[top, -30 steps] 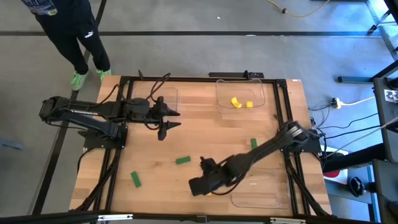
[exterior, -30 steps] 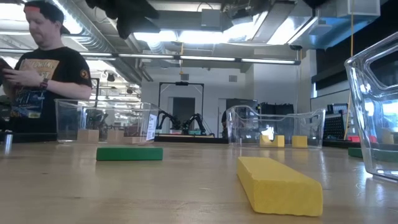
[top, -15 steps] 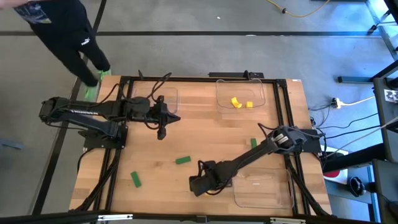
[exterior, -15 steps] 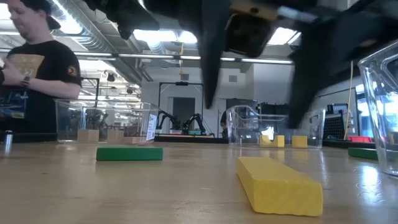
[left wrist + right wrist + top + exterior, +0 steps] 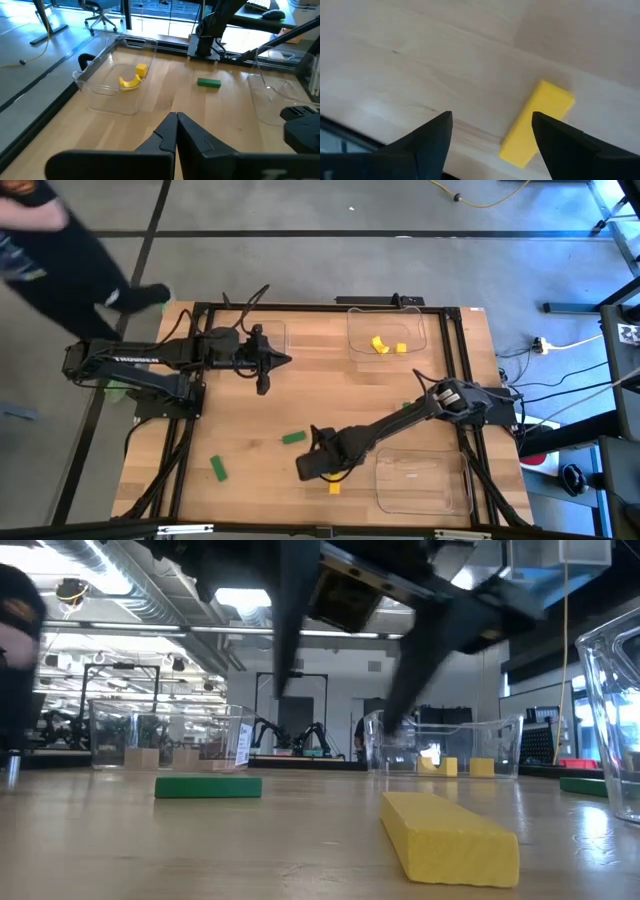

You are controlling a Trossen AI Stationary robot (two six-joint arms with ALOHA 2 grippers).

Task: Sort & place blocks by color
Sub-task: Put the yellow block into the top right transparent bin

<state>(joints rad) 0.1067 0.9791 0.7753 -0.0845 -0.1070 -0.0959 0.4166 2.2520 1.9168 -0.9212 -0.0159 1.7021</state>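
Blocks: a yellow bar (image 5: 334,487) is seen lying flat on the desk (image 5: 330,380) near its front edge, just beside the right tool (image 5: 308,469) and just left of the front clear tray (image 5: 420,483); in the right wrist view the same bar (image 5: 537,123) lies on bare wood ahead of the tool, partly in line w/ the gap between the two fingers (image 5: 431,137), not touched. Right tool: fingers held wide apart, nothing gripped; right arm is stretched diagonally across the desk from the right side. Green bars: one (image 5: 293,437) lies mid-desk just above-left of the right tool, a second (image 5: 218,469) toward the front-left corner, a third (image 5: 407,409) on the right, mostly hidden by the right arm. Two yellow pieces (image 5: 385,345) rest inside the rear-right clear tray (image 5: 386,332); in the left wrist view they are shown as a curved piece and a cube (image 5: 134,77). Tan blocks are seen in the rear-left tray (image 5: 165,735) in the low view only. Left tool (image 5: 268,366): fingers pressed together, empty, held above the desk's rear-left area beside that tray. Low view: yellow bar (image 5: 448,835) in foreground, green bar (image 5: 208,786) behind it. A person (image 5: 55,260) is seen beyond the desk's rear-left corner.
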